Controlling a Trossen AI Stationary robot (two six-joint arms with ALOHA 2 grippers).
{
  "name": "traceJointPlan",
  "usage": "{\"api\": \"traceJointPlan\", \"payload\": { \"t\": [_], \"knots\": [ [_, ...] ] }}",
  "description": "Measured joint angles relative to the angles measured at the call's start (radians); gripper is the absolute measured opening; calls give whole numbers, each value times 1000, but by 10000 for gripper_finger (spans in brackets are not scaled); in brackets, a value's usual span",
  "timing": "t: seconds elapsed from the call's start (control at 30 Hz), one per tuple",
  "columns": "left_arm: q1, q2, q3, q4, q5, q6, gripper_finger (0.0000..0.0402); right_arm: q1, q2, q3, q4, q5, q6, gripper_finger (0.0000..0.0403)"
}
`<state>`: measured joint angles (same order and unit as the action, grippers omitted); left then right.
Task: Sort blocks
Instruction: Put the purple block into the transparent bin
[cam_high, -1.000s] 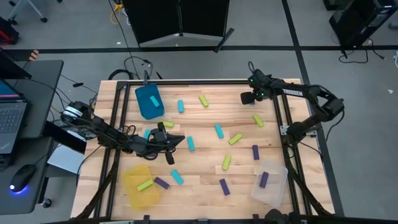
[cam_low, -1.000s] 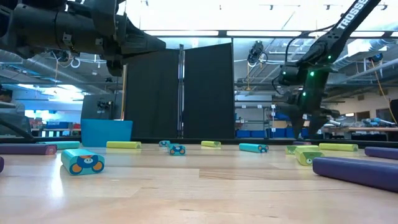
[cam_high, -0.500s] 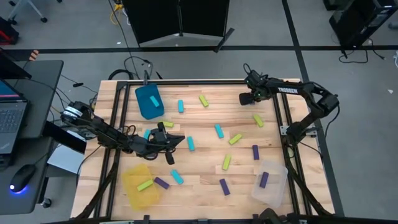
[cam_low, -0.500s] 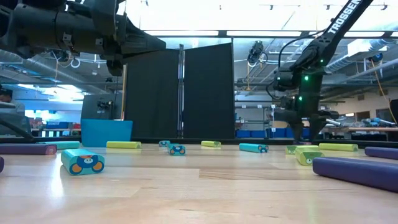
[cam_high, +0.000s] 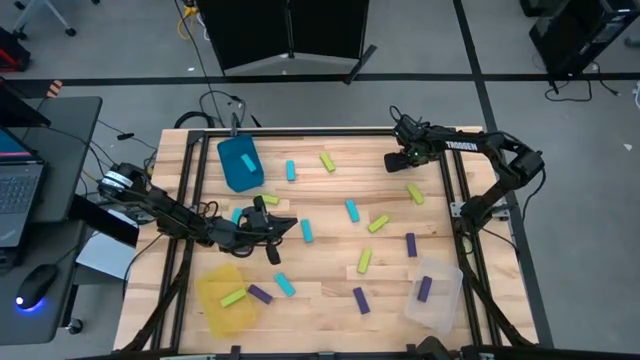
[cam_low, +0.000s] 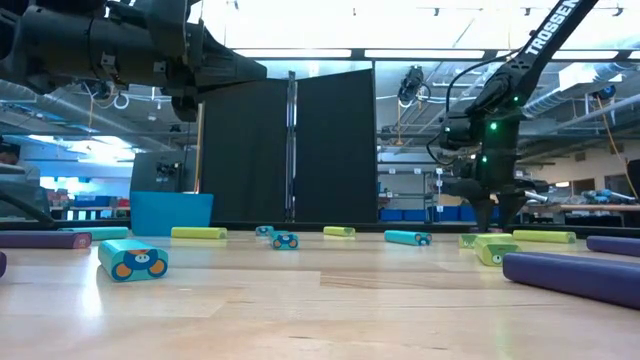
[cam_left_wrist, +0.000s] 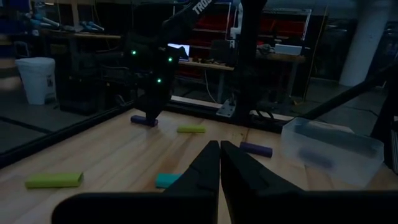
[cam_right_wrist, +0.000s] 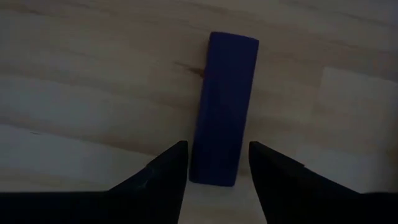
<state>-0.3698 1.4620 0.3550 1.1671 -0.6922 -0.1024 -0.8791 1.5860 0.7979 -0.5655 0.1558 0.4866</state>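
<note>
Cyan, lime and purple blocks lie flat and scattered over the wooden table. My right gripper (cam_high: 397, 160) points down at the table's far right, open. Its two fingers stand on either side of a purple block (cam_right_wrist: 222, 106), near one end, and a thin gap shows on each side. That block also shows under the gripper in the left wrist view (cam_left_wrist: 144, 120). My left gripper (cam_high: 286, 226) hangs level over the table's left middle, shut on nothing, its fingertips together (cam_left_wrist: 219, 148). Near it lie cyan blocks (cam_high: 307, 231) (cam_high: 237, 215).
A teal bin (cam_high: 240, 163) with a cyan block stands far left. A yellow bin (cam_high: 225, 298) with a lime block stands near left. A clear bin (cam_high: 432, 291) with a purple block stands near right. Black frame rails run along the table's sides.
My right gripper has tipped a little steeper and settled slightly lower over the purple block at the far right. The blocks have stayed where they were.
</note>
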Motion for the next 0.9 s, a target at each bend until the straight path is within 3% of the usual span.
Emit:
{"api": "traceJointPlan", "payload": {
  "t": [0.63, 0.9],
  "knots": [
    [0, 0, 0, 1, 0, 1, 23, 0, -1, 0, -11, -11, -18, 128],
    [0, 0, 0, 1, 0, 1, 23, 0, -2, 0, -12, -11, -22, 124]
  ]
}}
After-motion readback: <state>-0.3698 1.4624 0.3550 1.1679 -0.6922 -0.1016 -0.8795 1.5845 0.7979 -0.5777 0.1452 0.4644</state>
